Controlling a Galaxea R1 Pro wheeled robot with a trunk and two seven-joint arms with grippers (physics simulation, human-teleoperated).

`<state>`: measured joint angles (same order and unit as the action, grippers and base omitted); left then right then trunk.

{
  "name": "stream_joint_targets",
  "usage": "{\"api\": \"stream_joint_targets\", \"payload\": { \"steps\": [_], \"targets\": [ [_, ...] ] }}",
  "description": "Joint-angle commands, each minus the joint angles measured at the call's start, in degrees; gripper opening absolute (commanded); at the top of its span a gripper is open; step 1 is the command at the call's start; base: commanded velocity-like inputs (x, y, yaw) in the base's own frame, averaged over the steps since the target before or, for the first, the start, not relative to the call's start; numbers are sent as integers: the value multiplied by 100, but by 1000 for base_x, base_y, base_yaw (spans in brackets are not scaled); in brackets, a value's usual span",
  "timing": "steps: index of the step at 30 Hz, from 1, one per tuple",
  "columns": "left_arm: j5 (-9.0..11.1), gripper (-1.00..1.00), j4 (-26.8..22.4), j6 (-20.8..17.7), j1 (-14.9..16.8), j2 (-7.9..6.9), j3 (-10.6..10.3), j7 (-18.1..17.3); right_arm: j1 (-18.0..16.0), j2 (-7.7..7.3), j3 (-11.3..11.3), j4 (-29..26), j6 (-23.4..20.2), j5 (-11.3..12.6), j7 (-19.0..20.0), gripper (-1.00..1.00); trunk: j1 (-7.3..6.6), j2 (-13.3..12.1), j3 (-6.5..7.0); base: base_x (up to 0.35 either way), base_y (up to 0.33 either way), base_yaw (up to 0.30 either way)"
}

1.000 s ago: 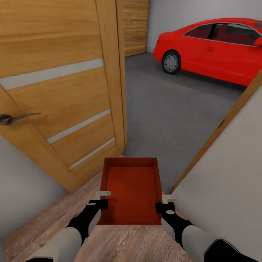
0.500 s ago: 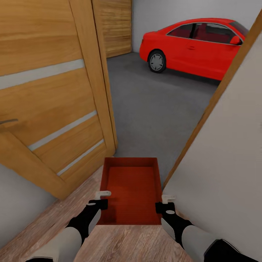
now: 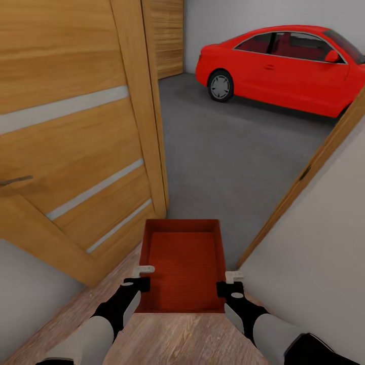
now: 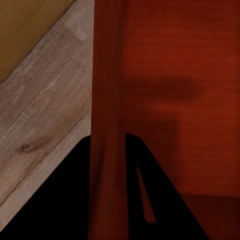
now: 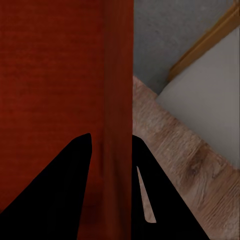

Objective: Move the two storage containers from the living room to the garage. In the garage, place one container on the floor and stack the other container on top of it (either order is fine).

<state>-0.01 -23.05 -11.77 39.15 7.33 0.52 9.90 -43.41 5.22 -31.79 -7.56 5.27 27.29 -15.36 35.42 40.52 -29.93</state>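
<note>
One red-orange storage container hangs between my two arms, held level over the wood-plank floor at the doorway. My left gripper is shut on its left wall, with a dark finger on either side of it. My right gripper is shut on the right wall in the same way. The bin is empty, its ribbed bottom showing. Ahead through the doorway lies the garage with its dark grey floor.
An orange-brown wooden door stands open close on the left. A white wall with a wooden door frame is close on the right. A red car is parked at the back of the garage.
The whole head view has shifted: it swung right, then slightly back left, so door and car slid across the picture. The container stays held the same way in both grippers.
</note>
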Motion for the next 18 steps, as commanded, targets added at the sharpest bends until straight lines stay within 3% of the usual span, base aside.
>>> {"api": "stream_joint_targets", "payload": {
  "steps": [1, 6, 18],
  "targets": [
    [19, -100, -340, -36, 5, -30, 62, 20, 0, -4, -142, 246, 9, 69, -2, -100, 3, 5, -6, 183, 275, 0],
    [19, -100, -340, -29, 5, -30, 63, 24, 0, 1, -143, 246, 9, 67, -2, -100, 3, 5, -6, 124, 182, -70],
    [12, -100, -340, -27, 5, -30, 64, 45, 0, -3, -142, 246, 9, 68, -2, -100, 3, 5, -6, 4, 6, -238]
  ]
}}
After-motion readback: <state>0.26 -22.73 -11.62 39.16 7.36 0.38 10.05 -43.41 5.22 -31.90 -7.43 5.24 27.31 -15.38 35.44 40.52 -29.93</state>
